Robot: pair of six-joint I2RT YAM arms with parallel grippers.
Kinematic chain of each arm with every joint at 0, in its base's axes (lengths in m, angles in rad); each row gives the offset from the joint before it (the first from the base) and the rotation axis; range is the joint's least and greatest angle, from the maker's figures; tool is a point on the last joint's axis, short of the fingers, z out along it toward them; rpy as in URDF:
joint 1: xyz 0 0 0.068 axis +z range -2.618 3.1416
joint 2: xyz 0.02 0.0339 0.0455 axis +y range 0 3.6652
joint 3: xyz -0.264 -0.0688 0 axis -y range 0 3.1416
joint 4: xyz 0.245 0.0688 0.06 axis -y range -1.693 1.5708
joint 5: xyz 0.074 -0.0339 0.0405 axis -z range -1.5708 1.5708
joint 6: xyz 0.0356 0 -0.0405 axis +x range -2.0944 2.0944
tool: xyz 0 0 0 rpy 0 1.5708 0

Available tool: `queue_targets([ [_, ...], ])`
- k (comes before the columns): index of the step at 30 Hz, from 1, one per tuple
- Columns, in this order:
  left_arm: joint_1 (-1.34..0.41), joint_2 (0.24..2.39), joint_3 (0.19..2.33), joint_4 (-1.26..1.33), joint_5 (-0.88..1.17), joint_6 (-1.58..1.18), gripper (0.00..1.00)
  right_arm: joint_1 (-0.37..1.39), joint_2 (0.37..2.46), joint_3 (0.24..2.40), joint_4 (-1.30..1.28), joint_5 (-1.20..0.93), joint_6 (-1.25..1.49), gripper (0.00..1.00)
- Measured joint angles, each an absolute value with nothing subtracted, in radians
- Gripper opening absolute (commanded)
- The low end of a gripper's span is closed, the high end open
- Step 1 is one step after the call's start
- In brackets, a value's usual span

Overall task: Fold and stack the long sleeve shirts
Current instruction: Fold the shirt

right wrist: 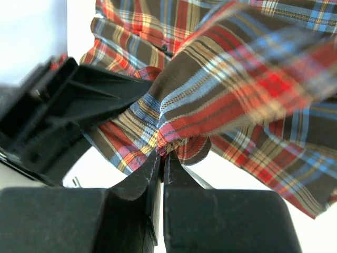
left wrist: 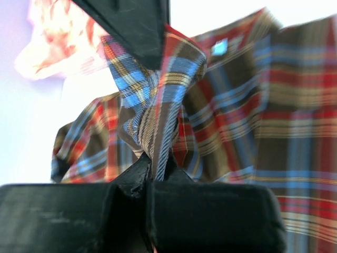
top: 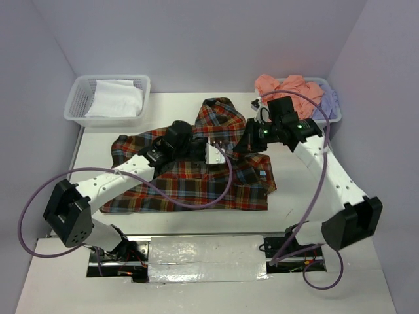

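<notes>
The plaid shirt (top: 196,186) in red, brown, blue and yellow lies spread across the middle of the table. My left gripper (top: 204,152) is shut on a bunched fold of the plaid shirt (left wrist: 152,121), and the cloth runs up out of the jaws. My right gripper (top: 243,145) is shut on an edge of the same shirt (right wrist: 210,100) close beside the left one. The other arm's black gripper shows in each wrist view. A salmon-pink shirt (top: 288,88) and a lavender one (top: 329,104) lie heaped in the right basket.
A white lattice basket (top: 108,98) with white cloth (top: 116,98) stands at the back left. The right basket (top: 332,119) sits against the right wall. A strip of silver tape (top: 206,258) lies at the near edge between the arm bases.
</notes>
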State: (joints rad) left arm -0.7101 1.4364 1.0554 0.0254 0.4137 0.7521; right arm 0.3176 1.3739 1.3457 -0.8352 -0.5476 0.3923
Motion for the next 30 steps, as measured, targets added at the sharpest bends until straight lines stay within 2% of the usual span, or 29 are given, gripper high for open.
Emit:
queue_targets([
  [6, -0.72, 1.435, 1.232, -0.227, 0.567, 0.704, 0.0, 0.324, 1.243, 1.341, -0.892, -0.545, 0.368, 0.0],
  [13, -0.773, 1.409, 1.287, -0.421, 0.639, 0.703, 0.0, 0.348, 1.145, 1.306, -0.987, -0.569, 0.361, 0.0],
  [22, -0.791, 1.404, 1.279, -0.548, 0.726, 0.644, 0.0, 0.433, 1.042, 1.131, -0.933, -0.605, 0.412, 0.0],
  [30, -0.79, 1.594, 1.315, -0.719, 0.823, 0.728, 0.0, 0.462, 1.048, 0.958, -0.893, -0.599, 0.439, 0.0],
])
